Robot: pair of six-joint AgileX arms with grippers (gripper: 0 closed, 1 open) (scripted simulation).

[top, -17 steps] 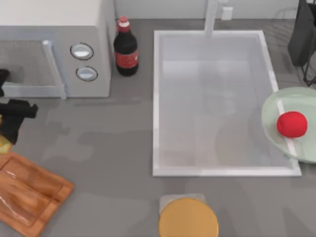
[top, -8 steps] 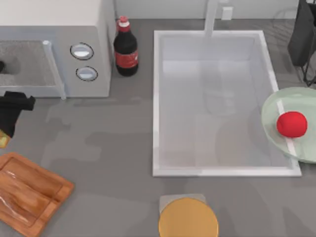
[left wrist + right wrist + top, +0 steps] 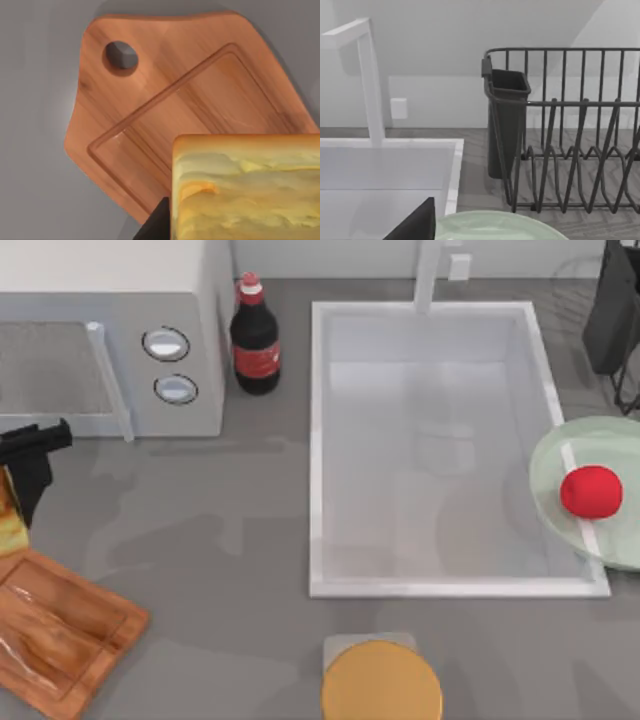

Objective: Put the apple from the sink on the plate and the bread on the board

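From above, the sink [image 3: 430,440] sits empty-basined on the worktop [image 3: 220,540], with the apple [image 3: 591,491] resting on the plate [image 3: 585,480] at its right. At the left edge, the left claw [image 3: 25,475] clamps the bread [image 3: 9,525]. The left wrist view places that bread [image 3: 247,187] over the board [image 3: 165,105]. The right wrist view adds a dish rack [image 3: 570,130] behind the plate [image 3: 495,225].

An overhead camera looks down on the table at a slant. The left wrist camera looks closely down at the board [image 3: 165,105], perhaps from just above; the right wrist camera faces the dish rack [image 3: 570,130] and faucet [image 3: 370,80].
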